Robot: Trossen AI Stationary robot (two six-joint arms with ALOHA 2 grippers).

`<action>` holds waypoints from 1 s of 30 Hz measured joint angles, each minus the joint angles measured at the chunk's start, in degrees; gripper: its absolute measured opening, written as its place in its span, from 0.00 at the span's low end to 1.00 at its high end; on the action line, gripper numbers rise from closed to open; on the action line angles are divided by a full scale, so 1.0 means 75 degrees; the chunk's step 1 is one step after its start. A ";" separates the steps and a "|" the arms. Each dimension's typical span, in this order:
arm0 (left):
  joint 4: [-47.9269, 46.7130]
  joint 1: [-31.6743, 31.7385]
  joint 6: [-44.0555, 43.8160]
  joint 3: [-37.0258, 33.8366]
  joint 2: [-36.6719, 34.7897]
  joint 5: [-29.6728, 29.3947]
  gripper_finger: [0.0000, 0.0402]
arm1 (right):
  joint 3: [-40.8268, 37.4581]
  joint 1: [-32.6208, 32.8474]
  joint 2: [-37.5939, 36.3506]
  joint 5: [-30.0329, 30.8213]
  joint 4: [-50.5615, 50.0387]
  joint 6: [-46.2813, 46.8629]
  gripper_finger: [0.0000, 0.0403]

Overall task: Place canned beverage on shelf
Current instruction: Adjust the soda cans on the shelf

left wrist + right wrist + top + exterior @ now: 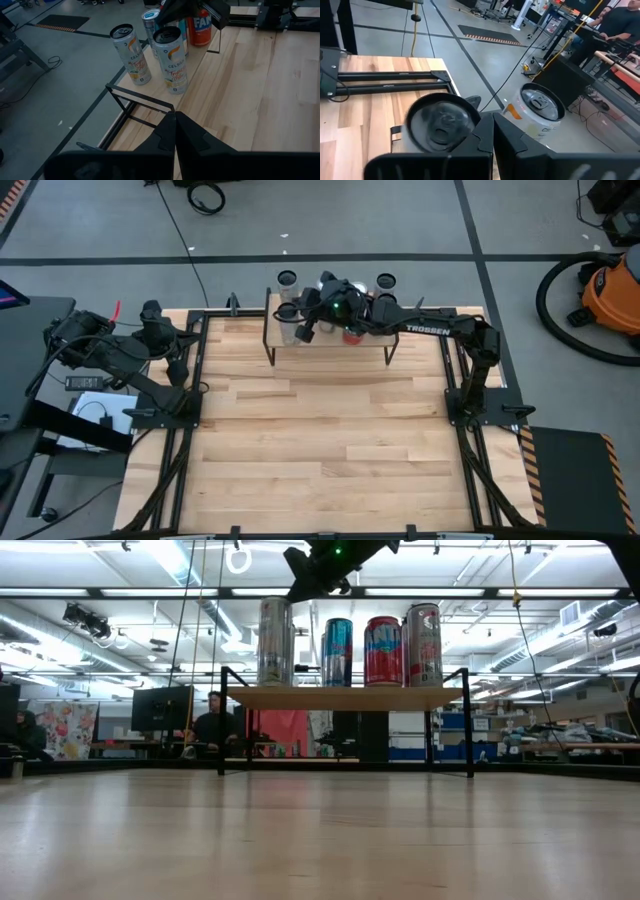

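Canned beverages (pixel 340 652) stand upright in two rows on the small light-wood shelf (pixel 345 697), already placed, so the right hand (pixel 318 313) hovers above them with fingers together, empty, and the left hand (pixel 152 313), also closed, waits at the surface's (pixel 320 450) edge.

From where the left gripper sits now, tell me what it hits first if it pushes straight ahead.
Probably the nearest Celsius can on the shelf; the shut left gripper points at it across bare table, though depth is unclear.
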 joint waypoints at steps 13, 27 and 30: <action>-0.0003 -0.0003 0.0000 0.0000 0.0000 0.0000 0.02 | 0.0003 0.0196 -0.0009 0.0016 0.0112 -0.0236 0.02; -0.0006 0.0000 0.0003 0.0000 0.0000 0.0000 0.02 | 0.0012 0.0630 -0.0009 -0.0022 -0.0194 0.0137 0.02; -0.0005 0.0000 0.0003 0.0000 0.0000 0.0000 0.02 | 0.0015 0.0615 -0.0012 -0.0013 -0.0294 0.0176 0.02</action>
